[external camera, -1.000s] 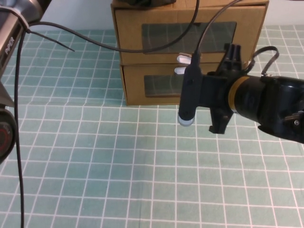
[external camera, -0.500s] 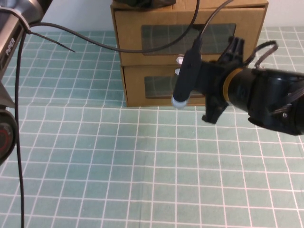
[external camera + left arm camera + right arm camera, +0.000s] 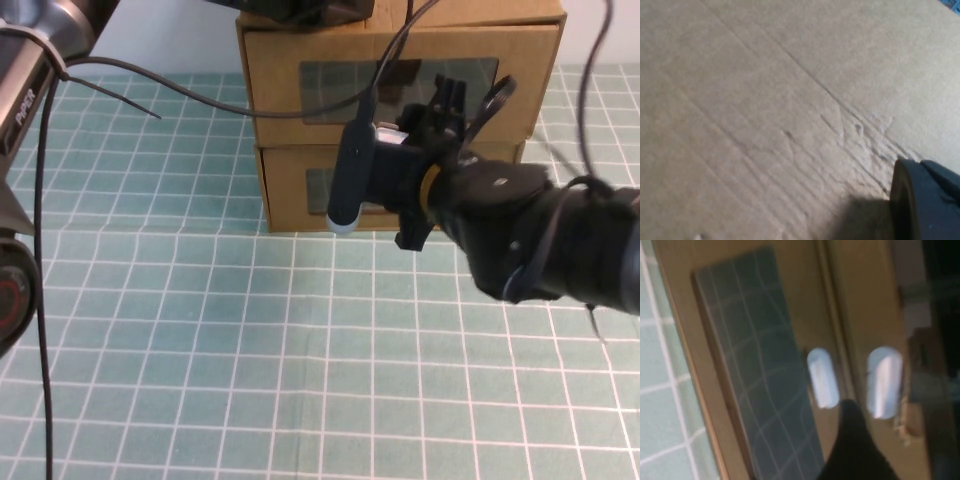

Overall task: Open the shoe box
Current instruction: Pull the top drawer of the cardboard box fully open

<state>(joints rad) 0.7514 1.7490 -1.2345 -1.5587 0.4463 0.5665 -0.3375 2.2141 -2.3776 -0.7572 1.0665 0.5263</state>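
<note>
The right arm has moved up and over toward the boxes, and the right gripper [image 3: 435, 115] now hangs right in front of them, where a second ago it was lower, over the green mat [image 3: 200, 330]. Two brown shoe boxes are stacked at the far side of the mat, the top box [image 3: 400, 50] sitting on the bottom box [image 3: 290, 190]. Both look shut, so the opening is not done yet. The right gripper faces two little white tabs [image 3: 822, 377] in the middle of the fronts, one on each side of the line where the boxes meet. Nothing is held, and the pictures do not show if this gripper is open or closed. The next job is probably to catch a tab and pull. The left gripper [image 3: 925, 200] is up close against plain cardboard, and it is not clear if it is open or closed either. The boxes are stiff, flat cardboard with faint creases. Each front has a dark, shiny window. The tabs are smooth and rounded.
</note>
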